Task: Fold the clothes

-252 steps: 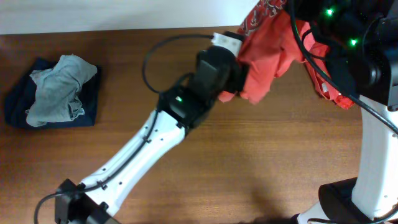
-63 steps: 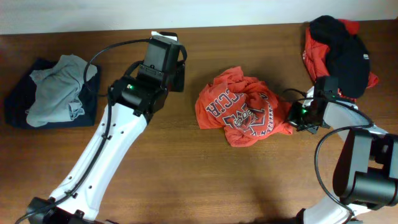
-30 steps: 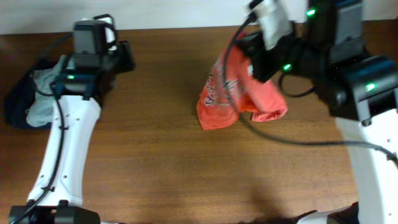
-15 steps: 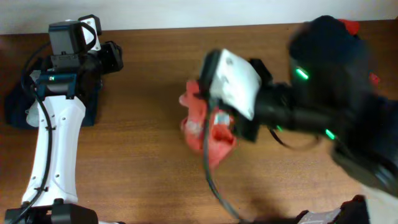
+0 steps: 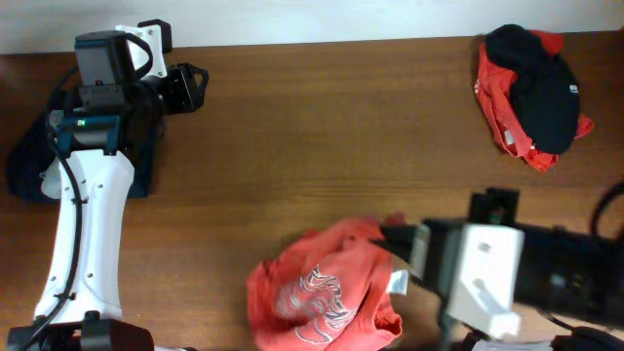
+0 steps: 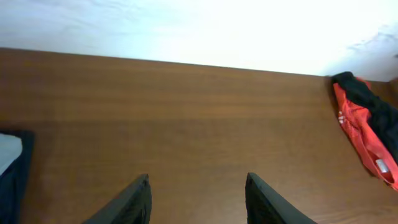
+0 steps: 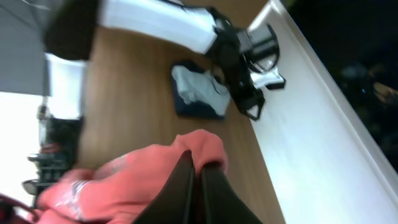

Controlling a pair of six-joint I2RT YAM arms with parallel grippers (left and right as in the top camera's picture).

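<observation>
Pinching the orange-red T-shirt (image 5: 322, 292) near the front edge of the table (image 5: 341, 146), the right gripper (image 7: 199, 163) is closed; the left gripper (image 6: 196, 180) has its jaws spread.

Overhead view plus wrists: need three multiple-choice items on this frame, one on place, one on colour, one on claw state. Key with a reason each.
1. Where does the orange-red T-shirt lie in the overhead view?
A. far left corner
B. bottom middle, on the robot's side
C. far right corner

2. What colour is the garment lying on the red garment at the far right corner?
A. white
B. yellow
C. black

3. How is the right claw?
A. shut on the orange-red T-shirt
B. open and empty
C. open, hovering clear of any cloth

Key:
1 B, the crumpled shirt sits low in the middle of the overhead frame.
2 C, the black garment covers most of the red one.
3 A, the right wrist view shows it pinched on orange cloth.
</observation>
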